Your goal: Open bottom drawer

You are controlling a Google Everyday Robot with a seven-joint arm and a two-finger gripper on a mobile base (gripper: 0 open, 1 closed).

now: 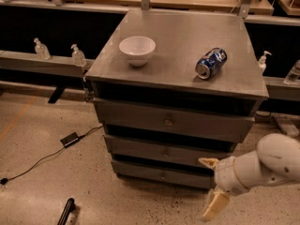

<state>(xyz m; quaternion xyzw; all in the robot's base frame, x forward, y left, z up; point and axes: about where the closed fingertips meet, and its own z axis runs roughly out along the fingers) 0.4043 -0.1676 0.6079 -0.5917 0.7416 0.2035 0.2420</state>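
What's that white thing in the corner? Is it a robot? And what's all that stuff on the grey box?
Yes! The white thing at the bottom right is a robot's arm. At its end is the claw, with two tan fingers spread open and holding nothing. It hangs low, near the right front corner of the grey cabinet. There is only one picture, and it looks down on the cabinet from the front. On top sit a white bowl and a blue can lying on its side. The cabinet has three drawers. The robot's job is to open the bottom drawer, which is shut now.
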